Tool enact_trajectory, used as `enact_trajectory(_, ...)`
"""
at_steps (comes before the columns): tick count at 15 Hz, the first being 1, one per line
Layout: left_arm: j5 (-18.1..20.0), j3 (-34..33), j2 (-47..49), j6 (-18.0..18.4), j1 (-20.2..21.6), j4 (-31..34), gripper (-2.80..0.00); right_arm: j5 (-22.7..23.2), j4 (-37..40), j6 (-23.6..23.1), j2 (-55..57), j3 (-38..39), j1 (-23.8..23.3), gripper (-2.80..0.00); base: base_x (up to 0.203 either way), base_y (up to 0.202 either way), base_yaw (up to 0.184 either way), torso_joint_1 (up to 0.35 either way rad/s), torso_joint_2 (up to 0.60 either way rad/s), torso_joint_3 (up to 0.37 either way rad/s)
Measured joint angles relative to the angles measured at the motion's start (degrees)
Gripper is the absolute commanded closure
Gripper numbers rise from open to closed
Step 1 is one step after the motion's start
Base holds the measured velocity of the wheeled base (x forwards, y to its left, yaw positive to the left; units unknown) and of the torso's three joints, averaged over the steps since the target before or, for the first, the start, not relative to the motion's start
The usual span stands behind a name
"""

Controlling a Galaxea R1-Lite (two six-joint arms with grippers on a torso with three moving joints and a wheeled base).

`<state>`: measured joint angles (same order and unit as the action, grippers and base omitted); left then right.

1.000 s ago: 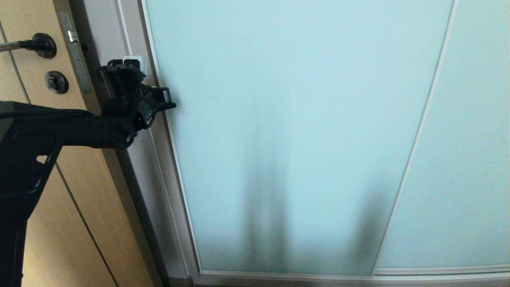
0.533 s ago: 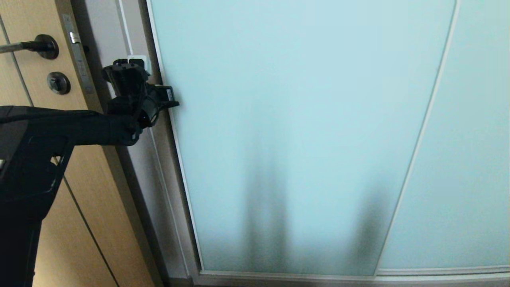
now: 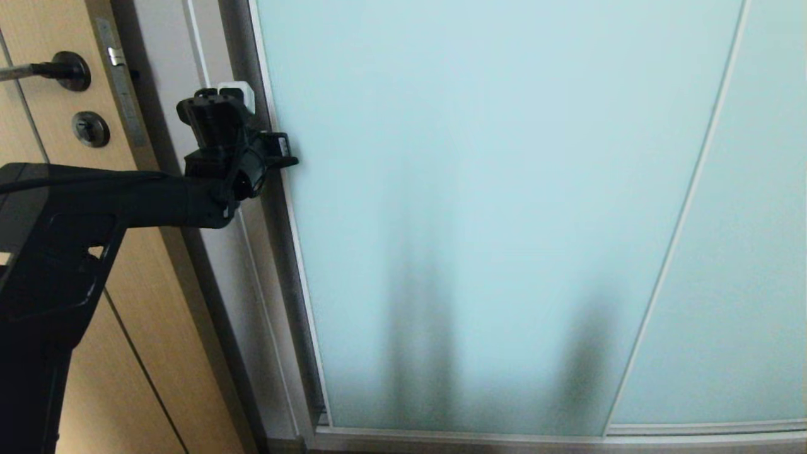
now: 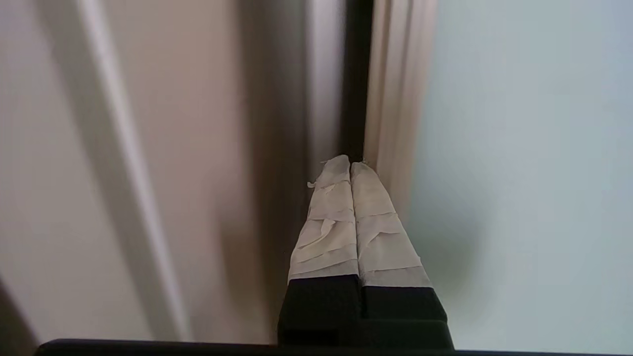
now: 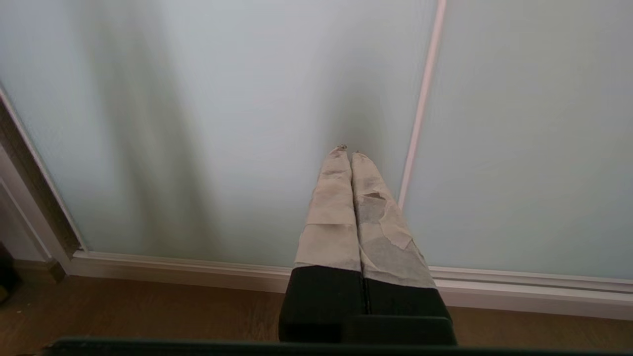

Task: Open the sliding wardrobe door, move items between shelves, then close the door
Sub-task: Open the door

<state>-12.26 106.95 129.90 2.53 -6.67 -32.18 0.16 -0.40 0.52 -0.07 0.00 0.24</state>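
**At the door's left edge: left end effector pressed into the gap**

Against the left vertical frame of the sliding wardrobe door, the left end effector sits with its taped fingers pressed flat together, clenched on nothing. Its tips rest in the dark slot between the door's silver frame and the pale wardrobe jamb, touching or just beside the frame edge; which of the two cannot be told. A narrow dark gap shows along that edge in the head view, running down to the bottom rail. The left arm reaches in level from the left side, in front of the tan wooden door with its lock plate and handle.

The right end effector hangs low before the same frosted panel, near the floor, fingers likewise closed and empty. Behind the glass, two dark upright shapes show dimly. No shelves or clothes can be seen.
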Motion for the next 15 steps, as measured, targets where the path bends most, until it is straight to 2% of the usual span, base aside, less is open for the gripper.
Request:
enact_trajectory(7,0.1,1.0,-0.1,-0.1,-3.8,0.7,0.0,0.0,0.0,0.0,0.0,0.0,0.0,0.0,0.0,0.0,0.0,0.0,0.0,0.0)
enact_trajectory(15,-1.9,1.9,1.7,-0.1,-12.4,-0.1,0.0,0.0,0.0,0.0,0.0,0.0,0.0,0.0,0.0,0.0,0.0,0.0,0.0,0.0)
